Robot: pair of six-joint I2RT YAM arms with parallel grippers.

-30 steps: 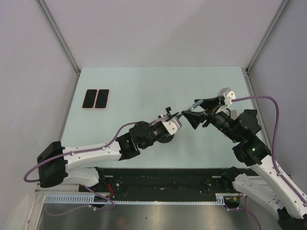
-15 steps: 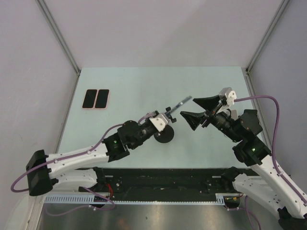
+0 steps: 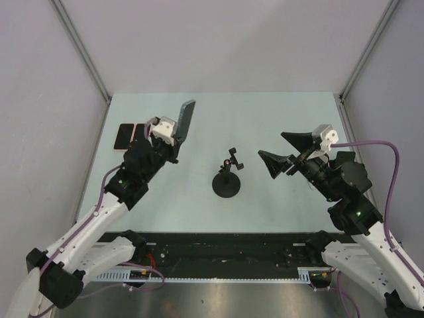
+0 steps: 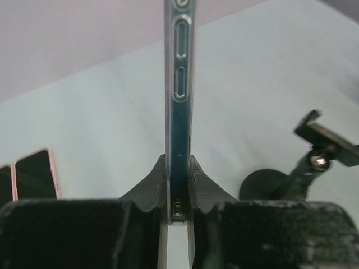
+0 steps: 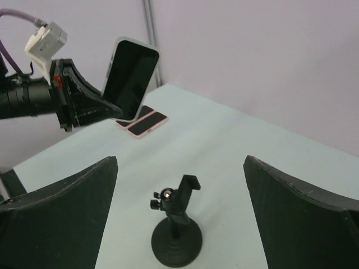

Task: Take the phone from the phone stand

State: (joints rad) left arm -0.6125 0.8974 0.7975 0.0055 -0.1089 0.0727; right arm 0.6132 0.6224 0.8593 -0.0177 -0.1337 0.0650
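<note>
Phone (image 3: pixel 186 120) is off the stand (image 3: pixel 227 180): you see it in the upper left of the overhead view, lifted above the table (image 3: pixel 285 112), on end and tilted. Your left gripper (image 3: pixel 175 140) pinches its lower end. The left wrist view shows this edge-on, with the fingers (image 4: pixel 150 189) pressed against both flat faces. The stand sits at the centre of the overhead frame, its clamp empty, well apart from the phone. Your right gripper (image 3: pixel 283 152) hangs right of centre, jaws spread wide and holding nothing. In its wrist view the stand shows at the lower middle, framed by the two fingers. Two other phones (image 3: pixel 132 136) lie flat side by side near the table's left edge, just left of the left gripper.
</note>
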